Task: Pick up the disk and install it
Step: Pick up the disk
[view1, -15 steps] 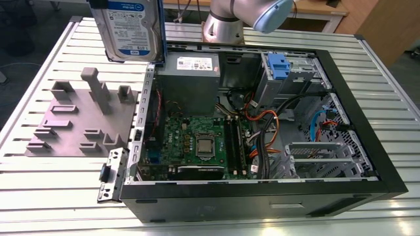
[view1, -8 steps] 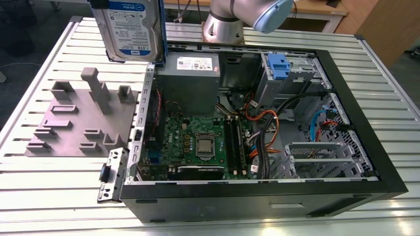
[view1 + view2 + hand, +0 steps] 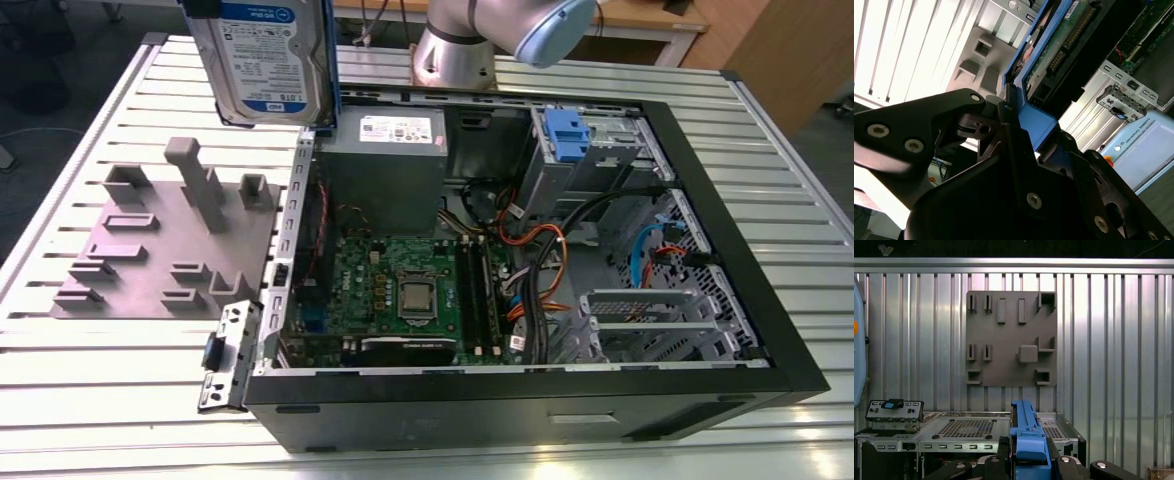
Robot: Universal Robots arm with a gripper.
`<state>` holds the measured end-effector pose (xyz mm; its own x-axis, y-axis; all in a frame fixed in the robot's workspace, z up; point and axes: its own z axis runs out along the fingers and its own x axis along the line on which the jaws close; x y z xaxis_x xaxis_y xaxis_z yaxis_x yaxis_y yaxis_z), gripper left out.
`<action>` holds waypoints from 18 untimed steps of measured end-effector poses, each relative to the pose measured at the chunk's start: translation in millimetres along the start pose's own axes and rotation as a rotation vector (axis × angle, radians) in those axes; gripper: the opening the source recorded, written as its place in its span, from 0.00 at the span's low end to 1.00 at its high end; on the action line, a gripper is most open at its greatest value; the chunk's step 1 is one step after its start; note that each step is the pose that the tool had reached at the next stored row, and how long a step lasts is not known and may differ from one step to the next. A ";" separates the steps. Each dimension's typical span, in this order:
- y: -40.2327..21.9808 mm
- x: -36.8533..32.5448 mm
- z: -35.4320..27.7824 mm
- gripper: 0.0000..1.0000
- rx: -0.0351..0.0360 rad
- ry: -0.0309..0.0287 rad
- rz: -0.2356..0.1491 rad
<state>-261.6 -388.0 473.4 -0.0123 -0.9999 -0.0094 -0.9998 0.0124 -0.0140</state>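
Observation:
The disk (image 3: 267, 60) hangs upright in the air above the back left corner of the open computer case (image 3: 747, 250), its white-and-blue label facing the exterior camera and its blue carrier frame along the edge. In both wrist views my gripper (image 3: 1026, 454) (image 3: 1010, 117) is shut on the disk's blue carrier frame (image 3: 1025, 432) (image 3: 1035, 122), with one black finger (image 3: 1003, 450) on each side. The drive's green circuit board (image 3: 1054, 52) shows in the second wrist view. The arm's base (image 3: 454, 50) stands behind the case.
Inside the case are a grey power supply box (image 3: 387, 165), the motherboard (image 3: 400, 295), cables and a drive bay with a small blue clip (image 3: 567, 135). A grey fixture plate (image 3: 167, 240) (image 3: 1011, 335) with upright blocks lies on the slatted metal table (image 3: 107, 400). A bracket (image 3: 227, 355) sticks out from the edge of the case.

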 end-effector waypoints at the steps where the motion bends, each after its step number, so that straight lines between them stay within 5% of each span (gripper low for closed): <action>1: 0.0 0.0 0.0 0.36 0.0000 0.0000 0.000; 4: -1.4 -0.1 0.0 0.36 -0.0001 0.0000 0.000; 9: -13.4 0.2 0.5 0.36 0.0000 0.0000 0.000; 18: -17.9 22.1 3.4 0.36 0.0001 0.0000 0.000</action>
<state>-244.0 -410.2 470.1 -0.0126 -0.9999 -0.0094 -0.9998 0.0127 -0.0141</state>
